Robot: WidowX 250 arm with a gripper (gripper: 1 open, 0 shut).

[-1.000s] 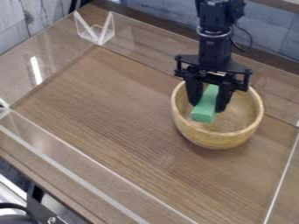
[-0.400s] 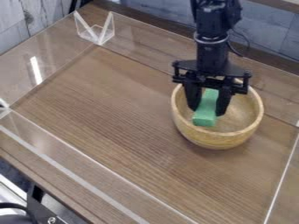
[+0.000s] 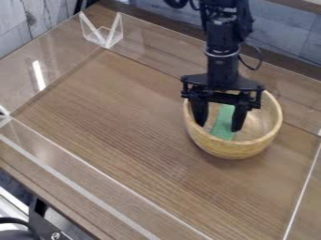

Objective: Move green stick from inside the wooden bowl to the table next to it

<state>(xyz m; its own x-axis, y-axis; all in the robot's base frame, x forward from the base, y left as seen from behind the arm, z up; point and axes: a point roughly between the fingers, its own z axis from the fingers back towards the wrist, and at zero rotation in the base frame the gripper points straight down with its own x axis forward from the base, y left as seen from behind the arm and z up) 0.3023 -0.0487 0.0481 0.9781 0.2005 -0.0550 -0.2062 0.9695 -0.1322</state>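
Observation:
The wooden bowl [image 3: 257, 141] sits on the right side of the table [image 3: 113, 117]. The green stick [image 3: 224, 127] lies inside it, leaning up against the far inner wall. My gripper [image 3: 222, 113] hangs straight down over the bowl with its fingers spread to either side of the stick's upper end. The jaws look open, with a gap between the stick and each finger. The stick's top end is partly hidden behind the fingers.
Clear acrylic walls [image 3: 38, 70] edge the tabletop on the left, front and right. A small clear folded stand [image 3: 100, 33] sits at the back left corner. Bare wood-grain surface lies left of and in front of the bowl.
The jaws have spread wider around the stick. The stick has settled slightly lower in the bowl. The arm has shifted a little to the left and down.

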